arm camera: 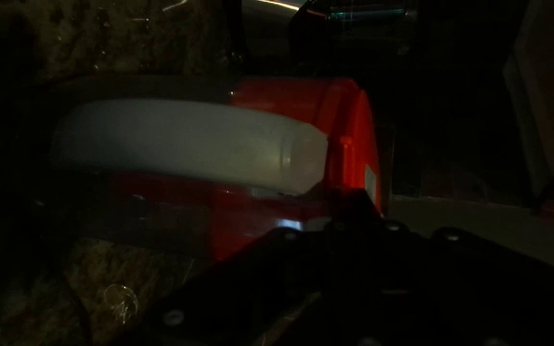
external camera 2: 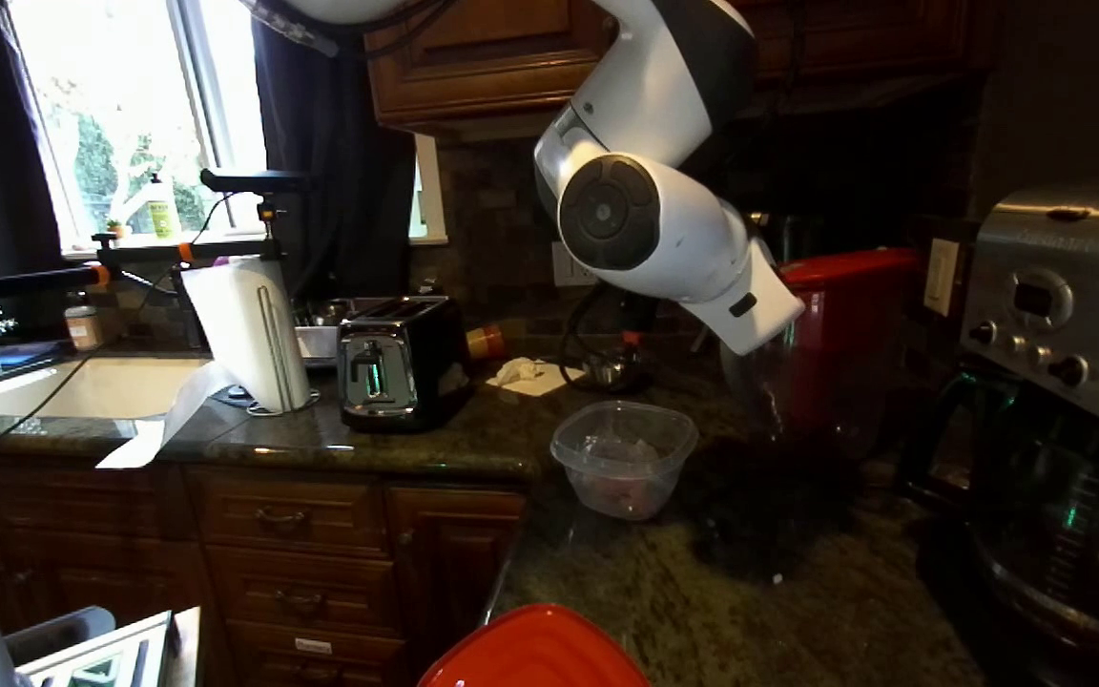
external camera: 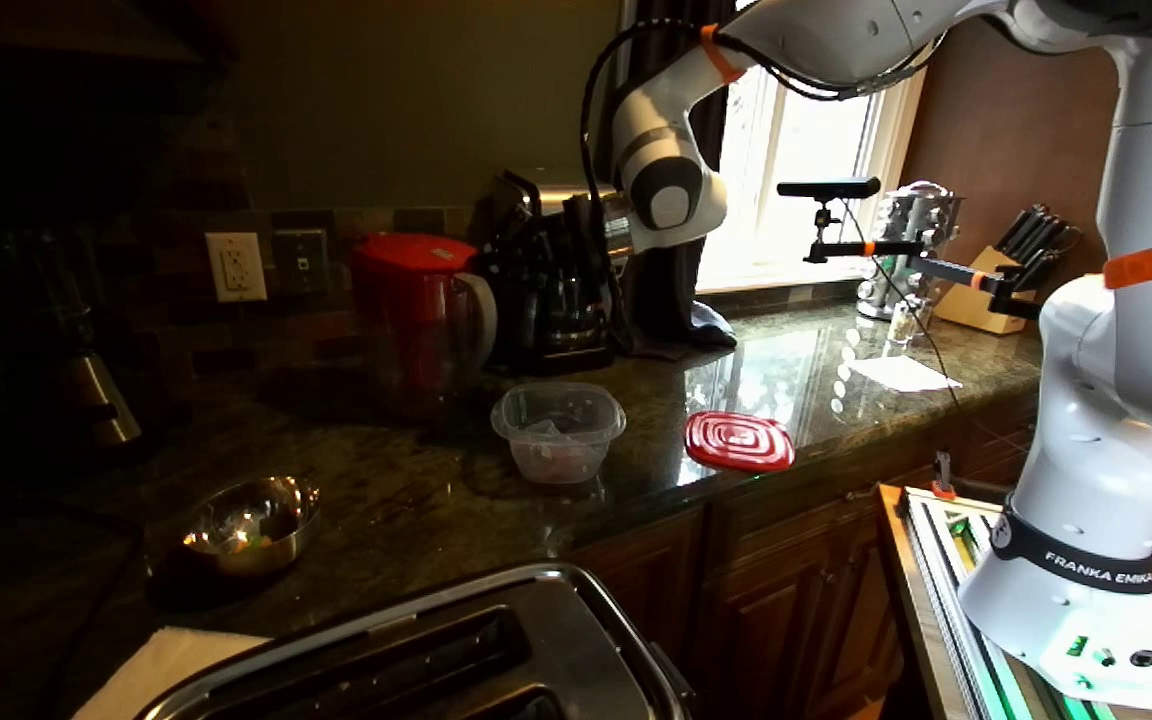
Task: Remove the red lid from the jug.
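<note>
The bright red lid (external camera: 408, 250) sits on the jug (external camera: 414, 330), and I see the gripper (arm camera: 354, 207) with jaws pinched together, the coffee maker (external camera 2: 1069, 305) just beside the jug, and the counter edge (external camera: 636, 512) well apart.

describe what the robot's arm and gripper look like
The arm is white and rounded, with a dark round cap, orange bands, a black cable and a black base strip reading FRANKA EMIKA. The gripper looks black and jointed, with small pale round fittings.
</note>
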Motion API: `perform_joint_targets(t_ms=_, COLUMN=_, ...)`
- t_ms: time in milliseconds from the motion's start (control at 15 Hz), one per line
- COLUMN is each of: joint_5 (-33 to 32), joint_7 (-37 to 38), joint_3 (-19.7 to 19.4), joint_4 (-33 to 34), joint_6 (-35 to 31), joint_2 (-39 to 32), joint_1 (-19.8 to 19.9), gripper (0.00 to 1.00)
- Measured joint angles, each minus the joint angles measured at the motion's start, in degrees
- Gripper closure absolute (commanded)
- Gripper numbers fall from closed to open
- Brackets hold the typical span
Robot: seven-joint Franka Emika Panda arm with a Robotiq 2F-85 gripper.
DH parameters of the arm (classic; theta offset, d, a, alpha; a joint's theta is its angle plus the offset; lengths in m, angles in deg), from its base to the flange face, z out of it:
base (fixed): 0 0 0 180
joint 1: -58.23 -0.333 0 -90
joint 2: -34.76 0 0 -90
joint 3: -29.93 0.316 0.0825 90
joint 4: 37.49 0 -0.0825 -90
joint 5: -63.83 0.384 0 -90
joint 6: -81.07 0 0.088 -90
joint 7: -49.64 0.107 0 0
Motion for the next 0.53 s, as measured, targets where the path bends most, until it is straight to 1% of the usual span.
perform_joint_targets(t_ms=533, joint_5=1.24, joint_7=0.00, joint_3=0.18, joint_4=-0.01, joint_6=0.00, joint_2=2.16, joint_1=0.84, gripper=1.00)
